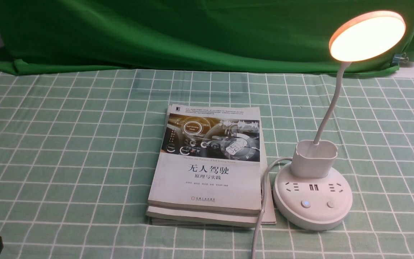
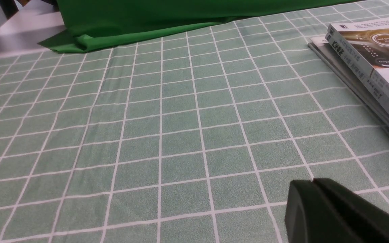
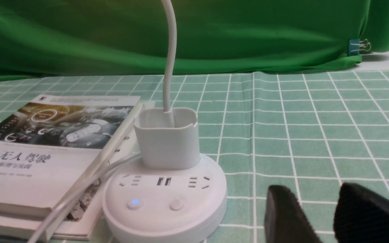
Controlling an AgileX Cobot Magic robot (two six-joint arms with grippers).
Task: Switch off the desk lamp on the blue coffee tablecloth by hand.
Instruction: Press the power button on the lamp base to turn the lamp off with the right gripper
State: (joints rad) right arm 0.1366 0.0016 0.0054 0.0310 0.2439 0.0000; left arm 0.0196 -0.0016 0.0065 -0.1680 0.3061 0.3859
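The right gripper, fingers parted and holding nothing, sits just beside the desk lamp. The lamp is white, its disc head glowing warm and one base button lit blue. It stands on the blue coffee tablecloth.

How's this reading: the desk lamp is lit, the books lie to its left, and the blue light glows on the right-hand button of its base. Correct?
Not quite. The blue light glows on the left-hand button; the right-hand button is unlit, as the front view shows. The desk lamp is lit and the books do lie to its left.
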